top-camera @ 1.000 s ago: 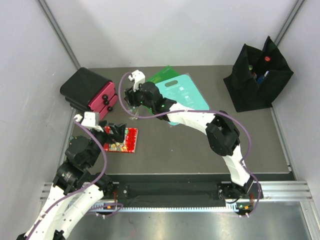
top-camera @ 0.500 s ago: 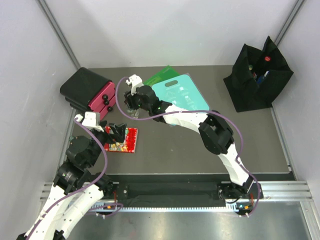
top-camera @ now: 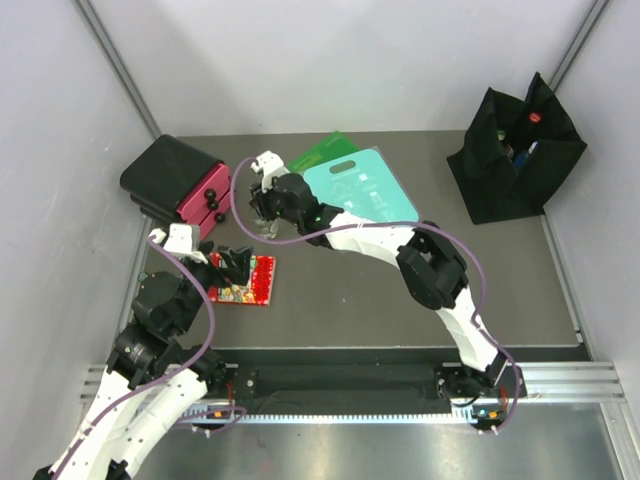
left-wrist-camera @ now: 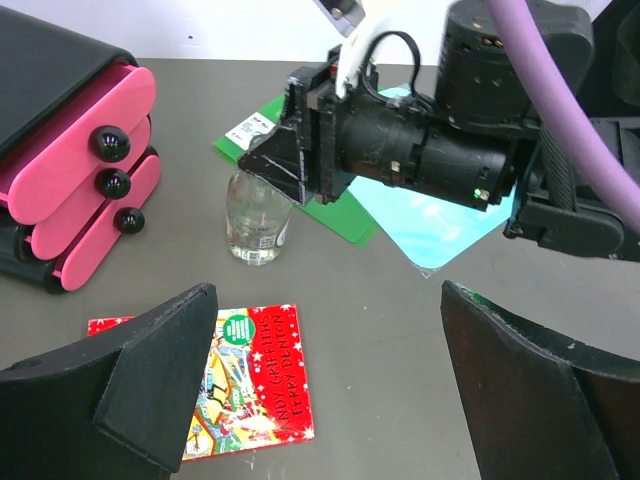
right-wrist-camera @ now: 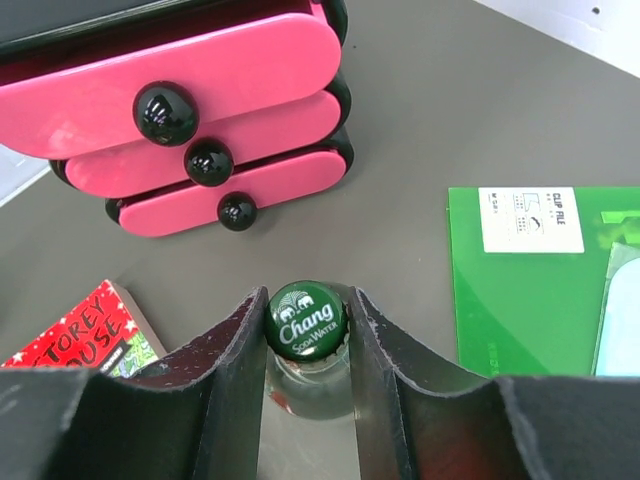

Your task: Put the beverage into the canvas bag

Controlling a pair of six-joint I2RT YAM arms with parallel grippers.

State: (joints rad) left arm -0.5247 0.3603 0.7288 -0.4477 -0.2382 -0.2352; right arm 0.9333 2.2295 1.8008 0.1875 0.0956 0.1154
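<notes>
While our right gripper [right-wrist-camera: 306,310] pinches the green-capped clear glass bottle [left-wrist-camera: 257,225], our left gripper [left-wrist-camera: 328,330] hangs wide open. The black cloth bag [top-camera: 500,172] stands far off.

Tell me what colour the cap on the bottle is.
Green with a white logo; the bottle cap shows best in the right wrist view.

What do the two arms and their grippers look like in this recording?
The left arm and right arm have white links with black joint housings, and a purple cable loops alongside each. Each wrist carries a white camera mount. The left gripper and right gripper have matte black, wedge-shaped fingers.
</notes>
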